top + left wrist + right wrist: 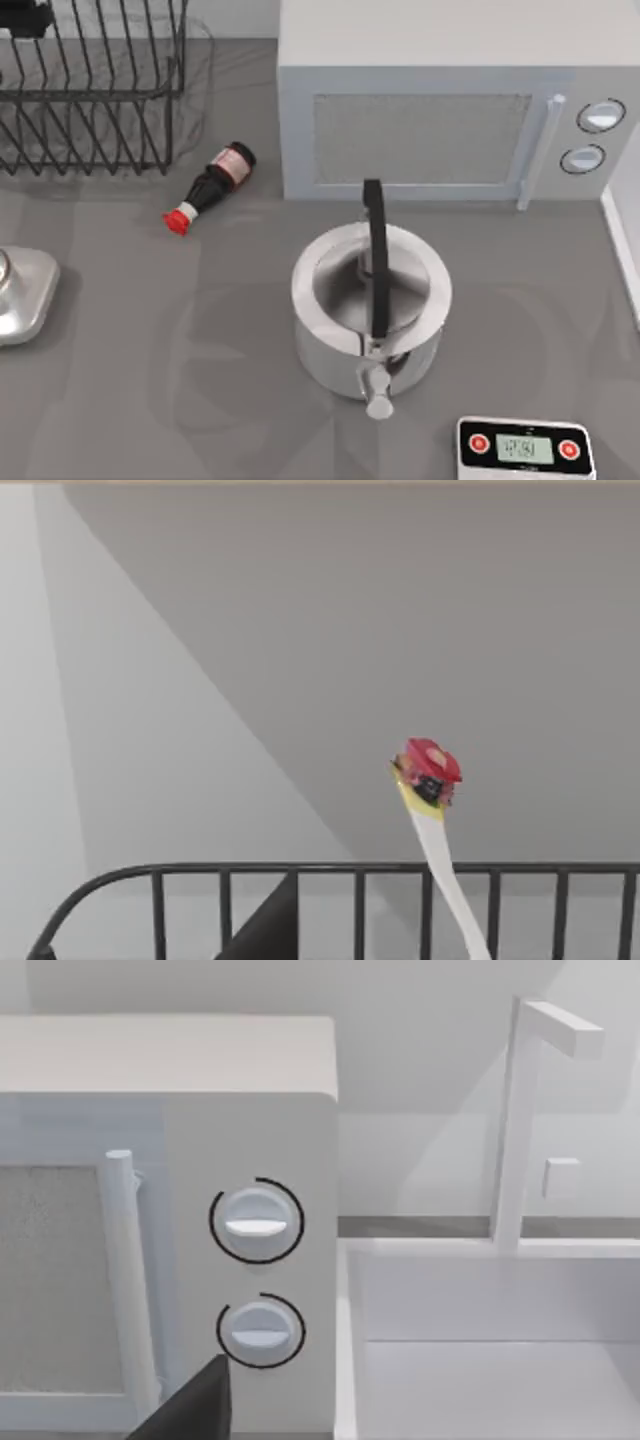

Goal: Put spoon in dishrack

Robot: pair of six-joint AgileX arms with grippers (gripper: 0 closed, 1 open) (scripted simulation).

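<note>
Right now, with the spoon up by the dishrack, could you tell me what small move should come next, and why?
Probably lower the spoon a little further into the dishrack. In the left wrist view its red knob stands above the rack's top bar while the white handle crosses it, so the spoon does not look settled yet.

Dishrack (90, 90) is sitting at 10 o'clock; a bottle (212, 186) is lying just beside its corner. Microwave (450, 100) is blocking 1 o'clock. Pot (372, 305) is occupying centre. Bare table (180, 400) is lying open toward 7 o'clock.

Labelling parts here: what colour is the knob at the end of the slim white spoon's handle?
Red, clearest in the left wrist view, where the knob tops the spoon.
</note>
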